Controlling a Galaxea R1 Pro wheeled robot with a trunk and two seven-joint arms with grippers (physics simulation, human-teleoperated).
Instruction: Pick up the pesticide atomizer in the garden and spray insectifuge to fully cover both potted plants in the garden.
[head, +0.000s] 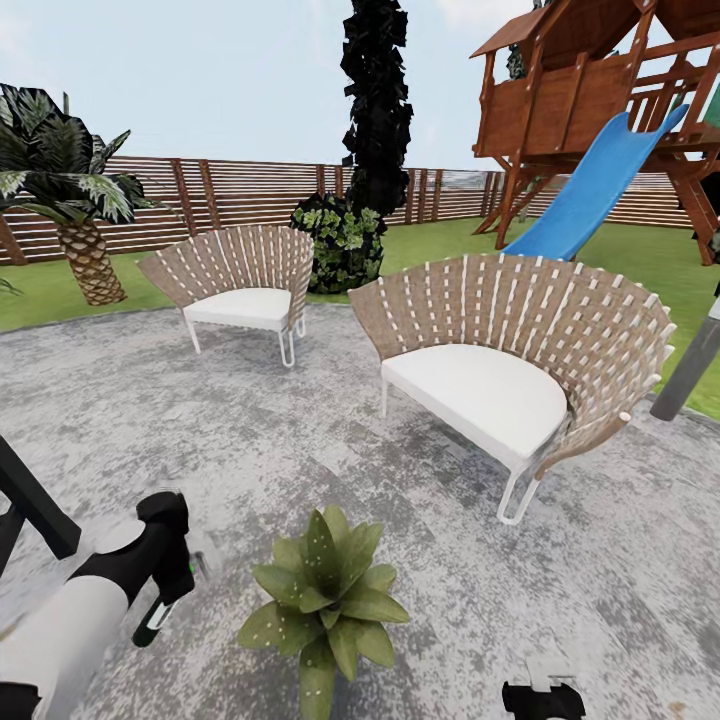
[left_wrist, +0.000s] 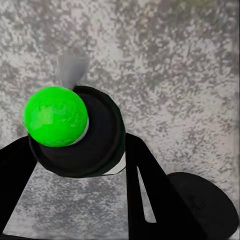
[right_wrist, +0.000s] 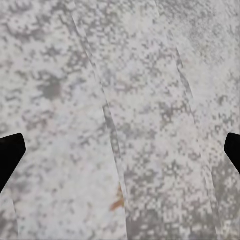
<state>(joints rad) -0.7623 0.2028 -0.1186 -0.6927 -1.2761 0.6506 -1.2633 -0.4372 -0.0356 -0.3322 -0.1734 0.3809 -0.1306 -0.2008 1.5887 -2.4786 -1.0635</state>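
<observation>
Fingers of my left gripper (head: 168, 585) clamp the pesticide atomizer (head: 160, 612) beside a potted plant (head: 325, 600); my right fingers (right_wrist: 10, 156) are spread wide.

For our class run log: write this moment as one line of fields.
left gripper: shut on atomizer | right gripper: open over patio | plant: ahead, between arms | chairs: beyond

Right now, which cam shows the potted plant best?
Head view: the potted plant sits whole on the grey patio, just right of the left gripper holding the atomizer. Both wrist views look at paving, no leaves.
</observation>
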